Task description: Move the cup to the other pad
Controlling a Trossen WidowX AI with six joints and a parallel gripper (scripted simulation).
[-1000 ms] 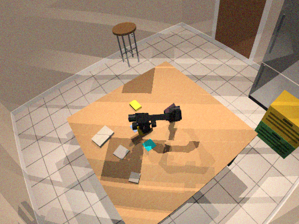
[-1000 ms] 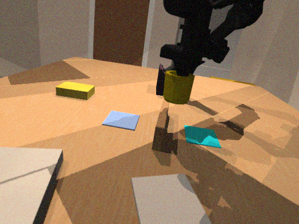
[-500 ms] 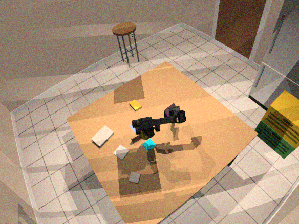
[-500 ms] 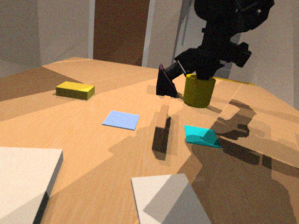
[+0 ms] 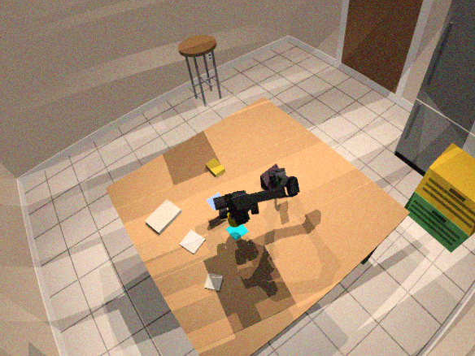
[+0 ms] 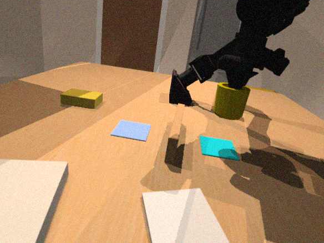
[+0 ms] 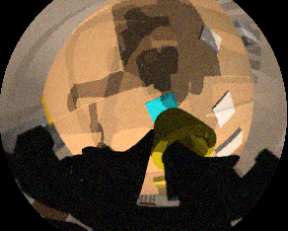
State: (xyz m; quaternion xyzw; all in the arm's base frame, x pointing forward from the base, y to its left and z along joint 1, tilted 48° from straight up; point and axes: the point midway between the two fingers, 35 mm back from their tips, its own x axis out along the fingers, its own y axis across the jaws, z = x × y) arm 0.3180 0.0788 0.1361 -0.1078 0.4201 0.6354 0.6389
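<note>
The yellow cup (image 5: 232, 219) (image 6: 231, 103) (image 7: 180, 123) hangs in the air, nearly upright with a slight tilt in the exterior view. My gripper (image 6: 237, 85) (image 7: 157, 132) is shut on its wall at the rim. The cyan pad (image 5: 240, 232) (image 6: 214, 146) (image 7: 160, 106) lies flat on the table close to the cup, which is above the table and not touching the pad. The light blue pad (image 5: 212, 200) (image 6: 131, 130) lies farther to the left, with nothing on it in the exterior view. The marbles cannot be made out inside the cup.
A yellow block (image 5: 215, 167) (image 6: 79, 99) stands beyond the light blue pad. A thick white slab (image 5: 163, 216) (image 6: 28, 194), a white tile (image 5: 192, 241) (image 6: 184, 217) (image 7: 224, 110) and a smaller pale tile (image 5: 214, 282) (image 7: 211, 38) lie along the table's near side.
</note>
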